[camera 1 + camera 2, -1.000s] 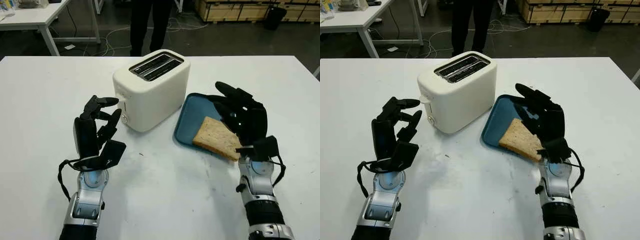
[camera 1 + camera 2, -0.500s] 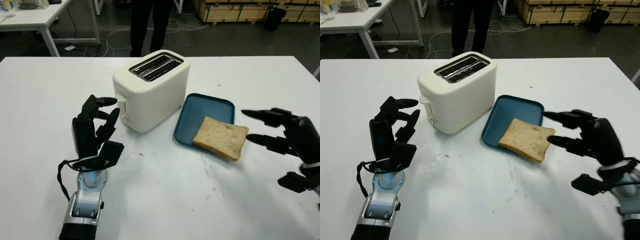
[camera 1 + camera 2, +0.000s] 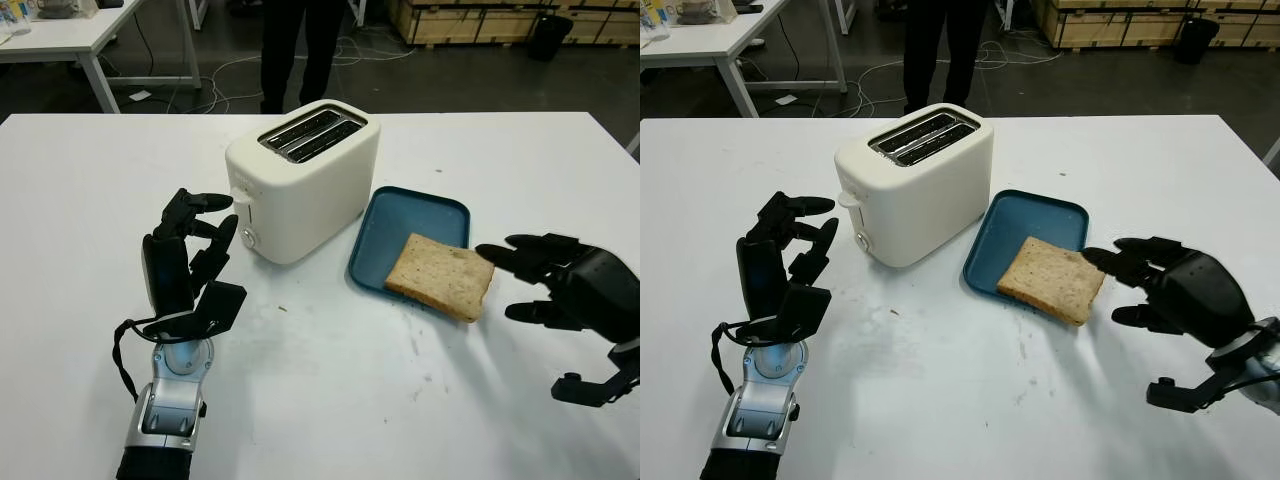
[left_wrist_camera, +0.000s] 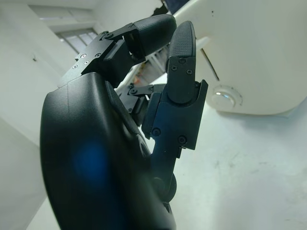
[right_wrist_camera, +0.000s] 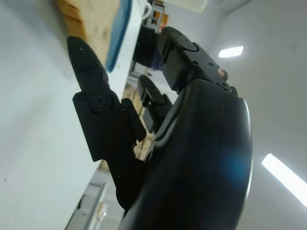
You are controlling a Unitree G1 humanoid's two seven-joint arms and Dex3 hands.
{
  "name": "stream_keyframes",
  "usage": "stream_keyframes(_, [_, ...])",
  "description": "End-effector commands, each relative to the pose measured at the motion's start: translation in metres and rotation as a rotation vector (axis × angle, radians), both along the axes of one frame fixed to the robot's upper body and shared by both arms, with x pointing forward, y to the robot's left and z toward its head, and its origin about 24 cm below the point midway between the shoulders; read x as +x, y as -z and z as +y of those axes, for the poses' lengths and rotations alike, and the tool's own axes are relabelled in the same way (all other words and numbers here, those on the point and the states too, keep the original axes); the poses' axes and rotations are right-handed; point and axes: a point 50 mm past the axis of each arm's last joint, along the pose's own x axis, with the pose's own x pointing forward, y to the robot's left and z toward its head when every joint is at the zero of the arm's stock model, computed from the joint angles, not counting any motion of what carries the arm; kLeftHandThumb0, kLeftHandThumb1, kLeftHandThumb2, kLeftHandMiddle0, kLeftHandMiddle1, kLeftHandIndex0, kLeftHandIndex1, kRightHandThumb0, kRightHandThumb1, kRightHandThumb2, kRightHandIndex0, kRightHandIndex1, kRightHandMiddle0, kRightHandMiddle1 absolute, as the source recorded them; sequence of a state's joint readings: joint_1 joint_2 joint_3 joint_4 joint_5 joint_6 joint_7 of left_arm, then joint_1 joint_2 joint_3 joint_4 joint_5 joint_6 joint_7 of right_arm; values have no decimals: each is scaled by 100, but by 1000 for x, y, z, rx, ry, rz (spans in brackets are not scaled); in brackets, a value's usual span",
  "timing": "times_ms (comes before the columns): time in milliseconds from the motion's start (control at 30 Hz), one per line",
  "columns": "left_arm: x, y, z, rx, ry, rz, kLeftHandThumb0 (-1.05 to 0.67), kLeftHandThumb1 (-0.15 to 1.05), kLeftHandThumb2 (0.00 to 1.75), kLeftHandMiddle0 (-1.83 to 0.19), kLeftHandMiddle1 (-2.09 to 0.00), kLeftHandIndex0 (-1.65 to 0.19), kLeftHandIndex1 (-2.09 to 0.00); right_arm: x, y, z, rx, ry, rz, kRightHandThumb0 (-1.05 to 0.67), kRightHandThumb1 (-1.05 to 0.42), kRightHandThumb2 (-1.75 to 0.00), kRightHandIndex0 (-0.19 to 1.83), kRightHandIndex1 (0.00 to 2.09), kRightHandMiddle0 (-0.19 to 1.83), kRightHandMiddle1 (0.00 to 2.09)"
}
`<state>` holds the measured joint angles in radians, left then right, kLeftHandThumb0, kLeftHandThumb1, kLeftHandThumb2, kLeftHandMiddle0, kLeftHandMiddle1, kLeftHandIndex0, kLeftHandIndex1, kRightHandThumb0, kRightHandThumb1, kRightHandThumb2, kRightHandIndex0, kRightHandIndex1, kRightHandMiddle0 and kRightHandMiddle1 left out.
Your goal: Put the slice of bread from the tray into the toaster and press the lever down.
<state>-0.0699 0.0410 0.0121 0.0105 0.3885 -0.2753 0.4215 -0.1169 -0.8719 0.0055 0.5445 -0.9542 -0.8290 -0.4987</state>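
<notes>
**A:** From the left eye view, where is the slice of bread (image 3: 441,275) lying?

**B:** It is lying flat, partly on the blue tray (image 3: 398,222) and overhanging the tray's near right corner, its longer side running out toward the right hand (image 3: 560,290). That hand is holding nothing, fingers extended, hovering just beside the slice's right edge, so the bread is lying straight ahead of its fingertips, toward the toaster (image 3: 303,178).

**A:** And the right eye view?

**B:** The left hand (image 3: 780,262) is standing upright near the toaster's lever end, well apart from the bread. The right hand is plainly the nearer one.

**A:** The left wrist view?

**B:** The left hand's fingers (image 4: 180,62) are curling loosely, gripping nothing, with the toaster's dial (image 4: 223,96) beyond.

**A:** The right wrist view?

**B:** A fingertip (image 5: 81,55) is pointing at the bread's crust, not yet touching it, I judge.
</notes>
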Motion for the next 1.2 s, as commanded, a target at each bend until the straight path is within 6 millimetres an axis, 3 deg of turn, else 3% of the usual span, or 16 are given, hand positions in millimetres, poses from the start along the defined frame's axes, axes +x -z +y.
stream_keyframes(0, [0, -3, -1, 11, 20, -22, -46, 92, 24, -62, -148, -61, -102, 2, 4, -2, -17, 15, -9, -54, -70, 0, 61, 5, 39, 0])
stream_keyframes(333, [-2, -5, 0, 7, 22, -26, -46, 92, 24, -62, -149, -61, -103, 0, 33, 0, -62, 21, -40, -46, -76, -1, 62, 3, 44, 2])
stream_keyframes(1167, [-4, -9, -1, 11, 30, -46, -46, 92, 23, -63, -148, -61, -102, 12, 52, 8, -186, -7, -170, -36, -85, -1, 75, 7, 61, 3])
